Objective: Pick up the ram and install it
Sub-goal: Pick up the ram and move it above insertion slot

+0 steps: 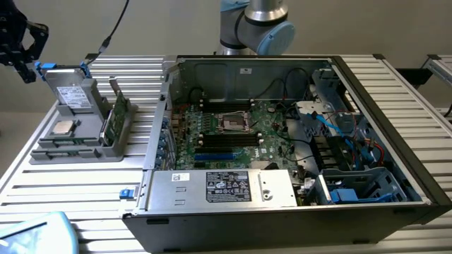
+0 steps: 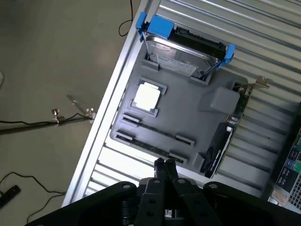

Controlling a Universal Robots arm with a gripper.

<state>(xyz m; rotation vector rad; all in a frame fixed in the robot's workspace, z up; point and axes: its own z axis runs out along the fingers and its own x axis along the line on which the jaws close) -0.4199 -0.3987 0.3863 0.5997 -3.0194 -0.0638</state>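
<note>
The ram is a thin dark-green stick standing on edge in one of two long slots of a grey holder tray. In the exterior view the ram sits at the tray's front, to the exterior view's left of the open computer case. My gripper is shut with nothing between its fingers. It hovers well above the tray's edge on the ram-slot side. In the exterior view the gripper hangs high at the far left, above the tray's back corner.
The tray also holds a hard drive with blue clips, a square silver processor and a taller green card with a metal bracket. The motherboard's black memory slots lie inside the case. The slatted metal table's edge runs beside the tray.
</note>
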